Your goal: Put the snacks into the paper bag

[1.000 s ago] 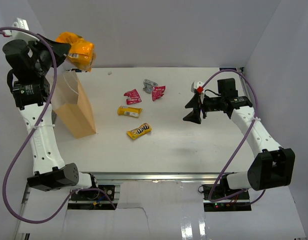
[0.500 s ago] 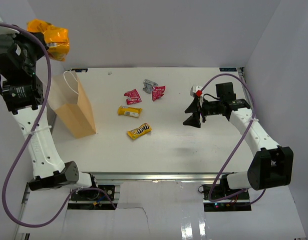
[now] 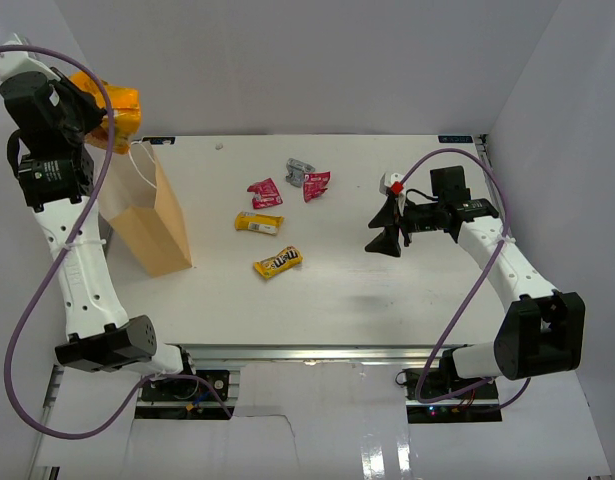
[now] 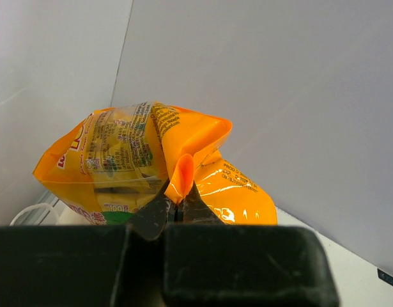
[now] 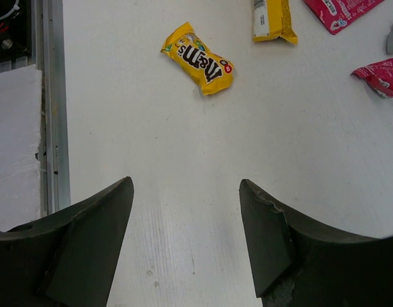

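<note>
Pinched tight between the fingers of the left gripper [image 4: 177, 203], high beside the standing paper bag [image 3: 152, 225]: a crumpled fold of the large orange candy bag [image 4: 151, 160]. Hard to say whether squarely over the mouth. Probably stiff yet easily tipped, that paper. Crinkly, slippery film on the candy bag, likely light; best gripped at a seam. Small print unreadable. Spread wide and empty above the table [image 5: 151, 243]: right gripper [image 5: 184, 185]. Legible on the yellow packet [image 5: 197, 57]: "m&m's". Flat and thin beyond: yellow bar [image 3: 259, 222], red wrappers [image 3: 265, 192], grey wrapper [image 3: 297, 168].
</note>
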### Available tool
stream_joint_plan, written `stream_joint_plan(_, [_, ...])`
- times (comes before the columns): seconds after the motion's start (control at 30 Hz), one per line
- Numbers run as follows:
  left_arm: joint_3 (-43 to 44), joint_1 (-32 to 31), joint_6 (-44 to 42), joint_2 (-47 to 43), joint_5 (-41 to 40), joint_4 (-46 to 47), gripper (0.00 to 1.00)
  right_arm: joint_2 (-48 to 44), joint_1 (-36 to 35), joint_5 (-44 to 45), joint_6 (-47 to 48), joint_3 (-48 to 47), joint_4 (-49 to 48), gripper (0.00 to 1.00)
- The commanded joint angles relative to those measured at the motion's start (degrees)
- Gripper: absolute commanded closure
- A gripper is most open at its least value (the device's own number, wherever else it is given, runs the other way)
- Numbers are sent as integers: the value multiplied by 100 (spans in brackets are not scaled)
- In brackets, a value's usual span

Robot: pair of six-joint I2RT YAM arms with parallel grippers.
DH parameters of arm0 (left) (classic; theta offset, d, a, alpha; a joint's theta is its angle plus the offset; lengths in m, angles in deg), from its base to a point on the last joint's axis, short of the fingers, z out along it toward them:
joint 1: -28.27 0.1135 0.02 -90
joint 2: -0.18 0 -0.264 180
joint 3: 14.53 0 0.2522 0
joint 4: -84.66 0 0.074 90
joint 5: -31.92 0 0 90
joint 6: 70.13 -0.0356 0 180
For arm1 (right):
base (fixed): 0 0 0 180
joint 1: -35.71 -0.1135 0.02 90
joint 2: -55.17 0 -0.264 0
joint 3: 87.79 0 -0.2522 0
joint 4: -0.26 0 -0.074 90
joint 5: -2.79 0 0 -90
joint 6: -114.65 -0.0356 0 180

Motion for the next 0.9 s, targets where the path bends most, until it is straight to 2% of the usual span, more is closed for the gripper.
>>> stream_joint_plan(0.0, [23, 18, -119, -166, -1, 523, 100, 27, 2, -218, 105, 34, -114, 27])
stream_joint_plan(0.53, [-1268, 9, -57, -798, 150, 391, 100, 89, 46, -245, 114, -19, -122, 27])
stream_joint_plan(0.6, [-1374, 9, -57, -834, 62, 374, 95, 89, 46, -253, 105, -28, -122, 27])
stream_joint_plan(0.63, [-1392, 9, -57, -869, 44, 356, 91, 97, 46, -245, 105, -36, -114, 27])
stream_joint_plan(0.67, [-1409, 9, -57, -887, 18, 347, 77, 98, 46, -253, 105, -37, -114, 27])
stream_joint_plan(0.73, [-1418, 9, -13, -887, -53, 312, 60, 115, 46, -271, 105, -63, -105, 27])
stream_joint_plan(0.77, [-1401, 9, 4, -878, -61, 312, 46, 124, 46, -271, 105, -72, -105, 26])
stream_joint_plan(0.87, [-1296, 9, 101, -835, 8, 295, 31, 194, 11, -271, 140, -159, -44, 26])
